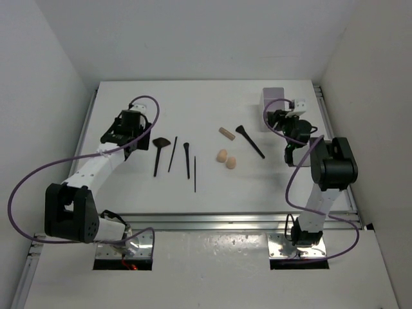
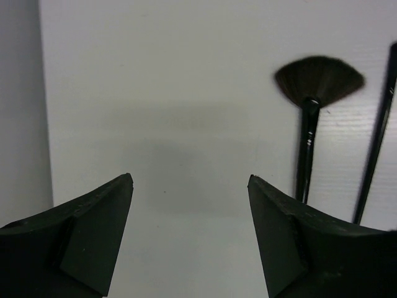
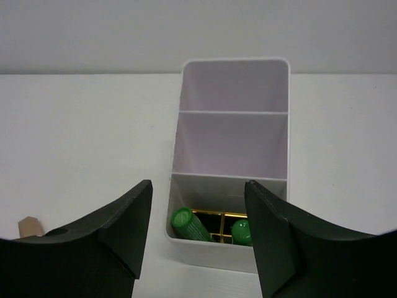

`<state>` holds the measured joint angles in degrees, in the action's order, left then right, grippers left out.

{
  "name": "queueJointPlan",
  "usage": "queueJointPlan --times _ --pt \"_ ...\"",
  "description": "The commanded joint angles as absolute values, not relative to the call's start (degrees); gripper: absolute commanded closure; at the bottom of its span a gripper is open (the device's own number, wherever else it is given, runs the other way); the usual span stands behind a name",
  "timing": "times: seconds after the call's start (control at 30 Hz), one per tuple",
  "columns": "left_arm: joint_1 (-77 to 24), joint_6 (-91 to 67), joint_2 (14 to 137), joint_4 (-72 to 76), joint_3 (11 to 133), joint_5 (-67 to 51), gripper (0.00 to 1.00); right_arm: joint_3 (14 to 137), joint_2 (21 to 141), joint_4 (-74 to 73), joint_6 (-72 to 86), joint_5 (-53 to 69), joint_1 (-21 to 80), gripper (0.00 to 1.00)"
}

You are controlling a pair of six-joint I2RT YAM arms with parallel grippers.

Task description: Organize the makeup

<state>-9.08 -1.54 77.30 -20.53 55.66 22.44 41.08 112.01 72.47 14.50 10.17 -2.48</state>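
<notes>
The makeup lies on the white table. A black fan brush [image 1: 159, 149], a thin pencil [image 1: 172, 153], a second brush [image 1: 187, 158] and another pencil [image 1: 195, 174] lie left of centre. Two beige sponges [image 1: 226, 159], a tan cylinder [image 1: 225, 133] and a black brush [image 1: 250, 141] lie in the middle. My left gripper [image 1: 124, 132] is open and empty, with the fan brush [image 2: 317, 79] to its right. My right gripper [image 1: 282, 118] is open and empty just before the compartment box [image 1: 273, 98]. Two green tubes [image 3: 190, 225] lie in the box's nearest compartment.
The box [image 3: 232, 93] has three compartments; the two farther ones hold nothing. The tan cylinder's end [image 3: 28, 226] shows at the left edge of the right wrist view. White walls close in the table on the left, back and right.
</notes>
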Motion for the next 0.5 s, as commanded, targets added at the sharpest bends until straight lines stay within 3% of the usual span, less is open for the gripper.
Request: queueJointPlan --times 0.0,0.13,0.17,0.47 --pt "-10.37 0.88 79.18 -22.84 56.25 11.19 0.20 41.04 103.64 69.90 11.70 8.62 -0.80 0.38" --pt "-10.37 0.35 89.62 -30.74 62.03 2.04 0.36 45.08 92.05 45.40 9.23 7.82 1.30 0.30" --pt "-10.37 -0.26 94.87 -32.15 65.36 0.37 0.38 45.96 90.98 33.17 8.62 7.56 1.84 0.29" --pt "-12.12 -2.29 108.80 -29.97 75.93 3.78 0.33 43.16 77.88 16.37 2.64 8.88 3.07 0.27"
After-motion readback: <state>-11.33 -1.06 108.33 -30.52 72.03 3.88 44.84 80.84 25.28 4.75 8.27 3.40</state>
